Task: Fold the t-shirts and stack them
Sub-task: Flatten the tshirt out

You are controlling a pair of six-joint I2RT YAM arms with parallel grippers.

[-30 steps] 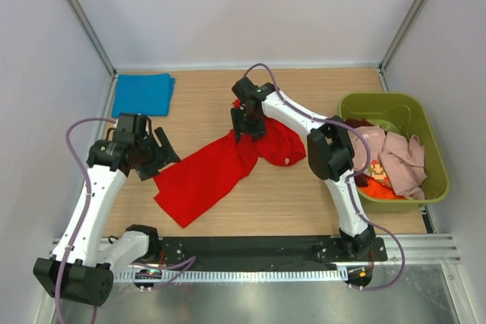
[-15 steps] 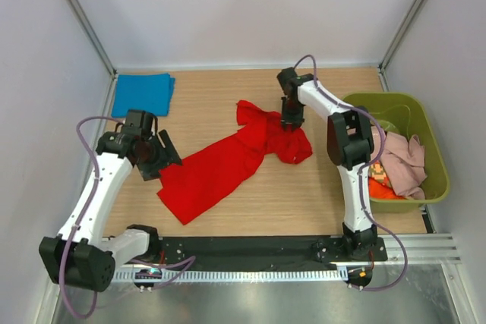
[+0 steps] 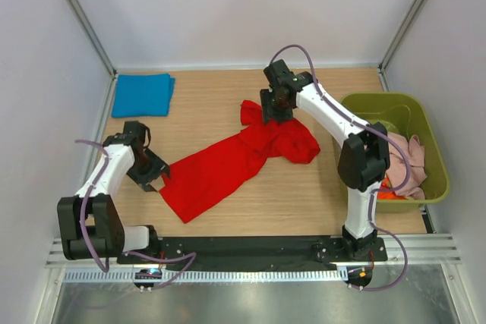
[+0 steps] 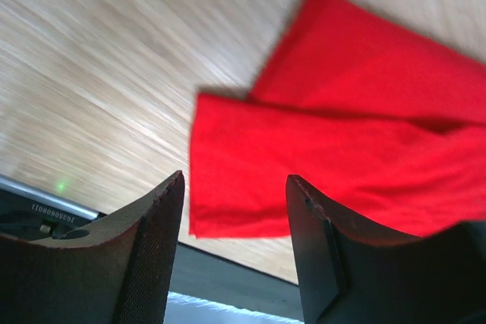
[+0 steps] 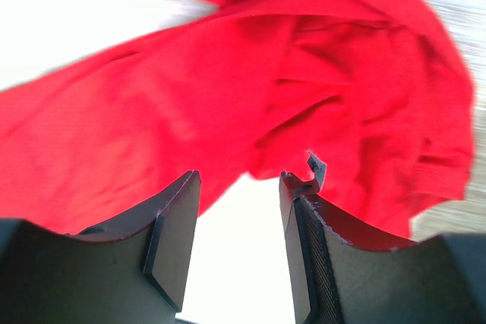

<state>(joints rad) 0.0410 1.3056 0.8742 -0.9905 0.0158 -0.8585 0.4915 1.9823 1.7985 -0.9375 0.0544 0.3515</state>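
Observation:
A bright red t-shirt lies crumpled and stretched diagonally across the wooden table. My left gripper sits low at the shirt's near-left edge. In the left wrist view that gripper is open, with nothing between its fingers and the red t-shirt just ahead. My right gripper hovers over the shirt's bunched far end. Seen from its wrist, this gripper is open and empty, with the wrinkled red t-shirt just beyond its tips. A folded blue t-shirt lies at the far left corner.
An olive-green bin stands at the right edge of the table, holding pale pink t-shirts and an orange one. White walls enclose the table on three sides. A black rail runs along the near edge.
My left gripper has swung nearer and lower to the shirt's near-left edge. My right gripper went right, then came back left over the bunched far end, which shifted slightly.

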